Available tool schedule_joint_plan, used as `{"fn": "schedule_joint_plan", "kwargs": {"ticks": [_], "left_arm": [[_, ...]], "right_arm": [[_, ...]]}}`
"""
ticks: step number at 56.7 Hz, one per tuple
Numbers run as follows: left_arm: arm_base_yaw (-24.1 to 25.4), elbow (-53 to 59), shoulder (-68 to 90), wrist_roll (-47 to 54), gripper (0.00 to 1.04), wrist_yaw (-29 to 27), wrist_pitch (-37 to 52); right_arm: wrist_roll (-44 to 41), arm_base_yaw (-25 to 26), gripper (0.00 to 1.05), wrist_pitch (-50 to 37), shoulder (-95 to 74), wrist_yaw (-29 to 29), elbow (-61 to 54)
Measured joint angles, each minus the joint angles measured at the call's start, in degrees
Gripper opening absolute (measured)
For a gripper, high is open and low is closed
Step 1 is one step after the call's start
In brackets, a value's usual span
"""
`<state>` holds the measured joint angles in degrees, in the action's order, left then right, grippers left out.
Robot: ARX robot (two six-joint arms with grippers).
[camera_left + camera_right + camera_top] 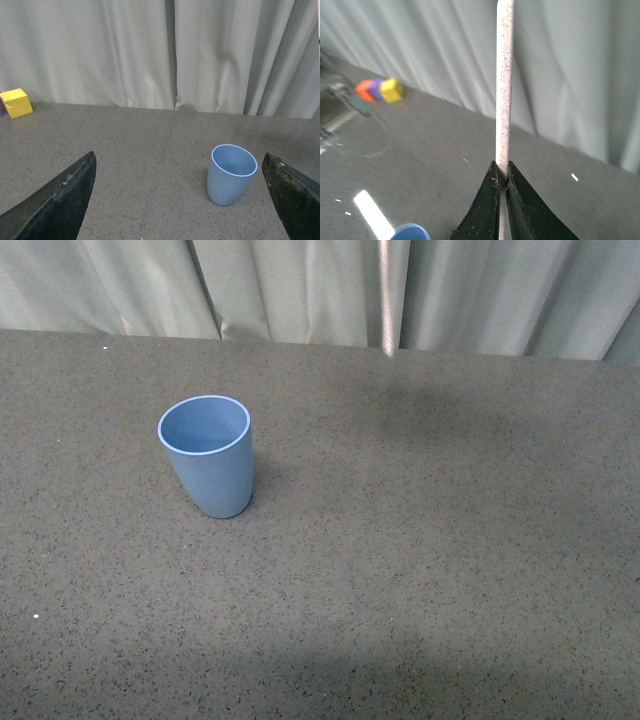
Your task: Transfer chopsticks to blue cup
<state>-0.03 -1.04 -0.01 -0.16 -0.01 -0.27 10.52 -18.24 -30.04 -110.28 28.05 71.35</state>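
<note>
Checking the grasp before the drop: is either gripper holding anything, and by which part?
The right gripper pinches the chopsticks partway along the shaft, a long length sticking out past its fingers. The left gripper is open, empty.

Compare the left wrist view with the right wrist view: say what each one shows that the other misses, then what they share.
Only the left wrist view shows the left gripper, open and empty, and the blue cup whole, standing upright on the table. Only the right wrist view shows the right gripper shut on the chopsticks, plus an orange block and a purple block. Both show the cup (just its rim in the right wrist view), the yellow block, the table and the curtain.
</note>
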Motion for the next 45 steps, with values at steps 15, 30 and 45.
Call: {"fn": "schedule_joint_plan", "kwargs": {"ticks": [15,30,45], "left_arm": [[0.00,0.00,0.00,0.00,0.98,0.00,0.00],[0.00,0.00,0.00,0.00,0.98,0.00,0.00],[0.00,0.00,0.00,0.00,0.98,0.00,0.00]], "right_arm": [[2.75,-7.52,0.01,-18.10,-4.79,6.60,-1.14],[2.51,-9.68,0.01,-19.43,-11.58,7.98,-0.59],[1.18,-10.54,0.01,-17.25,-15.02,10.45,3.34]]}}
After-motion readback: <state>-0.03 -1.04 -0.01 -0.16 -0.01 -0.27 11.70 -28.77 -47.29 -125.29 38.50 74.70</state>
